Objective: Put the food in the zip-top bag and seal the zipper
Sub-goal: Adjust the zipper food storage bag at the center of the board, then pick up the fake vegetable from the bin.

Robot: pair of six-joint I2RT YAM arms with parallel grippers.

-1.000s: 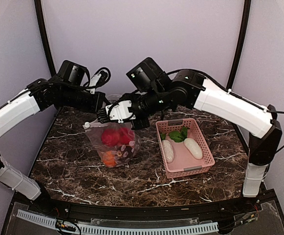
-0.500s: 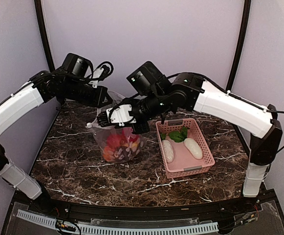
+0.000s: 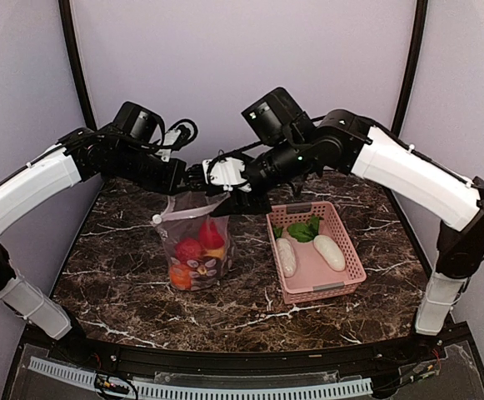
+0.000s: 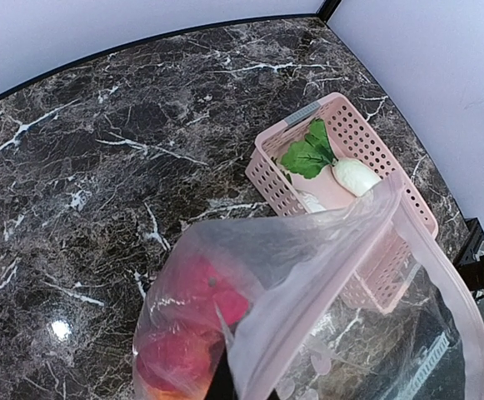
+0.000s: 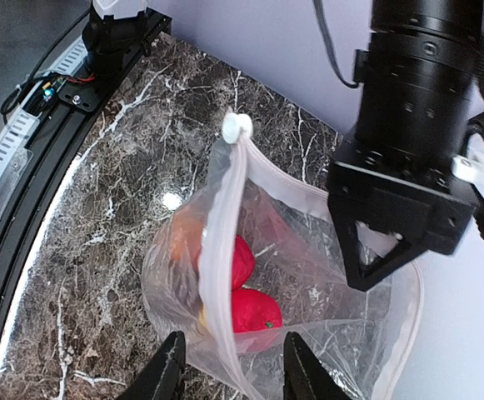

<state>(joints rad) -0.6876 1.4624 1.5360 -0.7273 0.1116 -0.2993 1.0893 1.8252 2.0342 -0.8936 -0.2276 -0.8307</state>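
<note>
Clearly the bag [image 3: 196, 242] is being held up so its mouth faces upward: the left gripper [image 5: 362, 275] is clamped tight on the far lip and holds it up on the table [image 3: 125, 283], left of the basket [image 3: 318, 292], so the red fruit [image 5: 254, 312] and the orange pieces slump to the bottom. The right gripper [image 5: 232, 375] hangs at the near lip with its jaws apart, the pale zipper strip [image 5: 221, 250] running between them without being pinched. The slider tab [image 5: 237, 127] sits at the left end of that strip. Two white pieces [image 3: 286, 257] and the green leaves [image 3: 302, 231] lie in the basket to the right, so the filling looks unfinished and the mouth needs to stay open. As a second ago, the bag rests on the table, held up at the mouth. The right gripper, then shut on the mouth, has let go and stayed at the mouth, leaving the left arm to hold up the bag alone.
</note>
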